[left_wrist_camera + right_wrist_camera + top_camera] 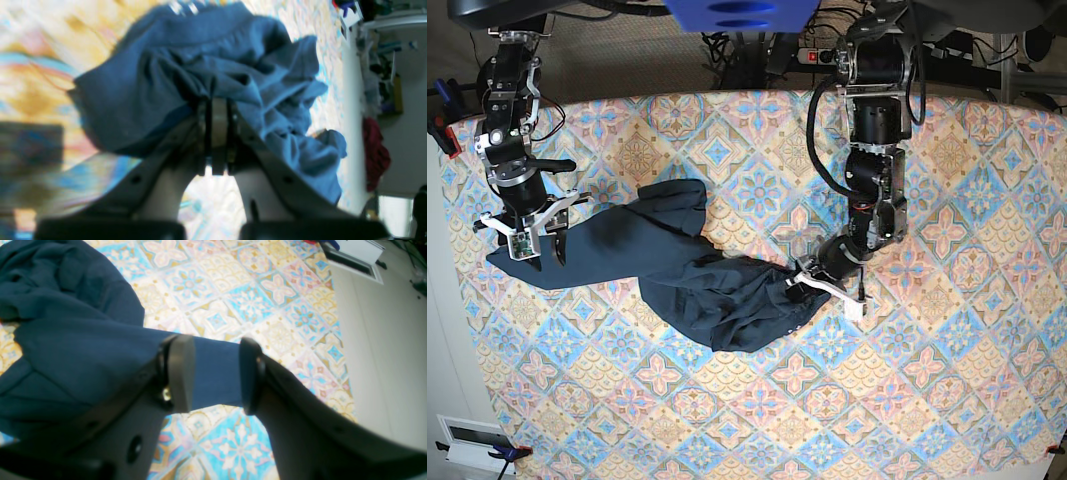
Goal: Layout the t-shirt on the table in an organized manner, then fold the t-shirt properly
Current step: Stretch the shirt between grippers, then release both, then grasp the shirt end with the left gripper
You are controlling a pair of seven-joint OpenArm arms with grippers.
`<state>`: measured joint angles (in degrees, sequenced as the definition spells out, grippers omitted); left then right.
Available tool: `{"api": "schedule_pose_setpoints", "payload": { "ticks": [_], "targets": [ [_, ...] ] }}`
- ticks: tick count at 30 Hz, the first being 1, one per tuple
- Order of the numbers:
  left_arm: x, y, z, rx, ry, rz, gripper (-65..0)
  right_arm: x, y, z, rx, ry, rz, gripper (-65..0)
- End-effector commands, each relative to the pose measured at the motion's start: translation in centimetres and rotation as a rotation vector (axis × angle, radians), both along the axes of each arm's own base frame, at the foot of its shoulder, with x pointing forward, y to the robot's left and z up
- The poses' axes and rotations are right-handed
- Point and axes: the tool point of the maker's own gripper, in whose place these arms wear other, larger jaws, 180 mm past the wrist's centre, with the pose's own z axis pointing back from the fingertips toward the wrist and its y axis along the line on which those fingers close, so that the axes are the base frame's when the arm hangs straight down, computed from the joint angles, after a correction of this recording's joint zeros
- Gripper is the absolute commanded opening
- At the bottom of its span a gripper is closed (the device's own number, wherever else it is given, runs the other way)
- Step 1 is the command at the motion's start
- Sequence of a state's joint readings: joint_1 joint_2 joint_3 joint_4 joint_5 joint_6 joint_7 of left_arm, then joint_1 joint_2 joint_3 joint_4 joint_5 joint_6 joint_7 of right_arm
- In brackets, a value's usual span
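Because the t-shirt (677, 265) lies bunched in a long band across the table (947, 400), with its long axis running from one arm to the other, the coming move turns on which way each gripper stands from the cloth. The left gripper (218, 110) sits at the shirt's end nearer the middle of the table, its jaws pressed together on a gathered fold, and the crumpled bulk spreads away from it toward the other arm. The right gripper (211, 373) is high above the shirt's opposite, flatter end, beside the table's edge; its jaws stand apart and empty. Only the left arm is thus at the garment. Spreading it probably calls for drawing the two ends apart along that axis, once the right one grips.
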<state>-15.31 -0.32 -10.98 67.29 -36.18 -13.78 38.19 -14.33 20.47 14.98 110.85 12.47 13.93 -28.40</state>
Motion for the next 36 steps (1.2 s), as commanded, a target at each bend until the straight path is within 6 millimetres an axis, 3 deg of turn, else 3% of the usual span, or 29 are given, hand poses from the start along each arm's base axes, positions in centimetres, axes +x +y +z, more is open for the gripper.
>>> {"api": "schedule_pose_setpoints", "payload": {
  "ticks": [1,4,8,12,18,20,22,28,32,36],
  "targets": [
    [1.6,4.2,2.9,0.030,-0.099,0.085,-65.0,0.5,0.0,1.7,-0.011,-0.056,0.012,-43.8],
    [1.4,12.4,4.4,0.109,-0.134,0.213,-65.0,0.5,0.0,1.6,-0.010,-0.054,0.013,-43.8],
    [0.3,22.7,8.0,0.149,-0.194,0.371,-65.0,0.5,2.2,0.7,0.007,-0.031,0.068,-43.8],
    [-1.4,27.8,10.7,0.135,-0.224,0.421,-65.0,0.3,3.9,0.0,0.020,-0.013,0.112,-43.8],
    [-3.9,36.4,17.5,0.156,-0.354,0.587,-65.0,0.1,5.6,-0.6,0.031,0.004,0.156,-43.8],
    [-3.6,36.1,18.2,0.154,-0.361,0.559,-65.0,0.0,6.2,-0.8,0.036,0.011,0.172,-43.8],
    [-3.1,34.4,17.2,0.140,-0.330,0.500,-65.0,-0.2,7.1,-1.2,0.041,0.021,0.195,-43.8],
    [-5.7,28.7,8.9,-0.025,-0.129,0.395,-63.3,-0.3,7.8,-1.4,0.046,0.027,0.212,-43.8],
    [-7.1,26.1,5.5,-0.083,-0.053,0.370,-52.2,-0.3,8.0,-0.7,0.045,0.010,0.220,-43.8],
    [-7.6,25.5,4.4,-0.106,-0.043,0.394,-37.5,-0.3,8.1,-0.5,0.044,0.004,0.222,-43.8]
  ]
}}
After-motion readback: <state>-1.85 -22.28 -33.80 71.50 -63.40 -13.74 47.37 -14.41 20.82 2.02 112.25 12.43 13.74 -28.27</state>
